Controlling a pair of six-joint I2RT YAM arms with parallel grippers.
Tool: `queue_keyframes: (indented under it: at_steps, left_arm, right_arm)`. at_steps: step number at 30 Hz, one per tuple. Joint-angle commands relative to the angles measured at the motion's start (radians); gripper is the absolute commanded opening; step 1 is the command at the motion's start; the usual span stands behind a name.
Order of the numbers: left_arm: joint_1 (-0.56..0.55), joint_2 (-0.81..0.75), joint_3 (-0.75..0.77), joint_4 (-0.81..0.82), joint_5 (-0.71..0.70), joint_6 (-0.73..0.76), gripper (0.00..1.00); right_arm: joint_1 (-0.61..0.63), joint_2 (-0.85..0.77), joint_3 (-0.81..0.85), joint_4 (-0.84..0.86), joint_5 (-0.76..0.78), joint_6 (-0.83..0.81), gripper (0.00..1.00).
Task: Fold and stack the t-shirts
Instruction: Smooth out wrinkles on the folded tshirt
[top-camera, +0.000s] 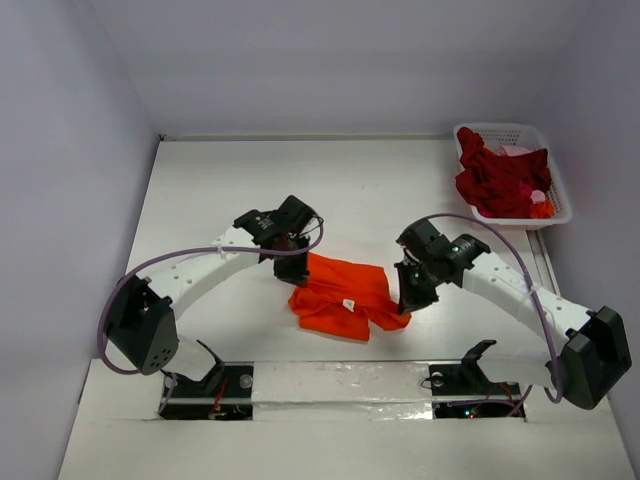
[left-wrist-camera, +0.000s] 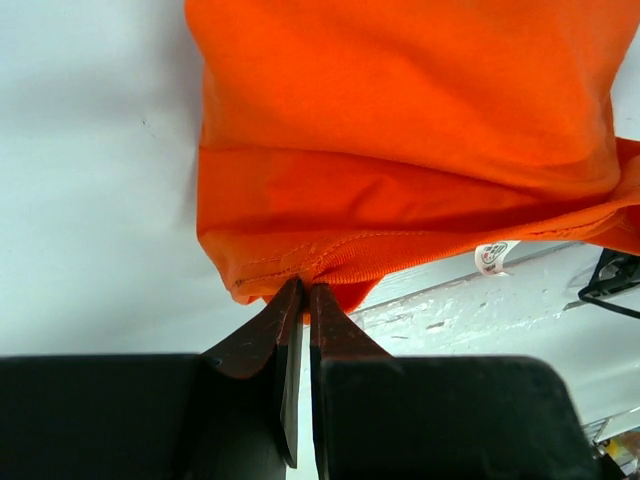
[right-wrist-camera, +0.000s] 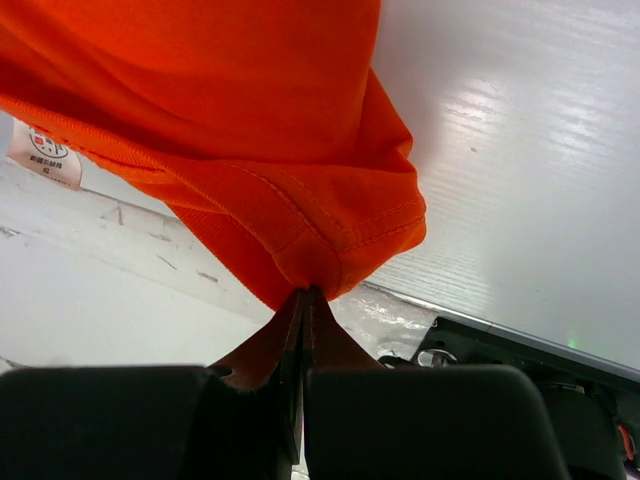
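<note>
**Orange shirt pinched at a hem in each gripper**

The left gripper (left-wrist-camera: 305, 290) is clamped on a stitched hem corner of the orange t-shirt (top-camera: 345, 290). The right gripper (right-wrist-camera: 305, 292) is clamped just as tightly on another doubled hem edge. From each gripper the cloth fans out straight ahead of the fingertips. In the top view the shirt's edge is held up off the tabletop (top-camera: 220, 190), stretched between the two grippers. Its small white neck label (left-wrist-camera: 492, 256) sits to the right of the left gripper.

The shirt looks like a thin, light knit and completely limp. It should drape and crease wherever it is unsupported and keep no shape of its own. A fingertip pinch should carry its weight easily.

The hems, where the cloth is turned over and sewn, are thicker and likely give a surer bite than a single layer. The best holds are probably two corners of the same edge, so that drawing the grippers apart pulls the cloth flat. Which corners are held now cannot be told from these views.

The dark red t-shirt (top-camera: 497, 178) and pale pink t-shirt (top-camera: 516, 151) are heaped in the basket (top-camera: 512, 127), well beyond the right gripper and to its right.
</note>
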Motion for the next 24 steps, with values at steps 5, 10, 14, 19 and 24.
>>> queue_keyframes:
  at_steps: [5, 10, 14, 19, 24]
  left_arm:
    - [-0.005, -0.053, -0.087, 0.006, 0.025, -0.01, 0.0]
    - [-0.005, -0.047, -0.149, 0.051, 0.045, -0.02, 0.0]
    - [-0.005, -0.039, -0.178, 0.082, 0.076, -0.023, 0.0]
    - [-0.005, -0.037, -0.192, 0.086, 0.082, -0.023, 0.0]
    - [-0.005, -0.045, -0.205, 0.089, 0.09, -0.028, 0.0]
  right_arm:
    - [0.01, -0.034, -0.03, -0.01, -0.019, 0.028, 0.0]
    - [0.01, 0.02, -0.058, 0.064, -0.053, 0.037, 0.0]
    - [0.019, 0.073, -0.055, 0.107, -0.053, 0.031, 0.0]
    - [0.053, 0.139, -0.043, 0.164, -0.078, 0.029, 0.0]
    - [0.116, 0.202, -0.038, 0.199, -0.091, 0.04, 0.0]
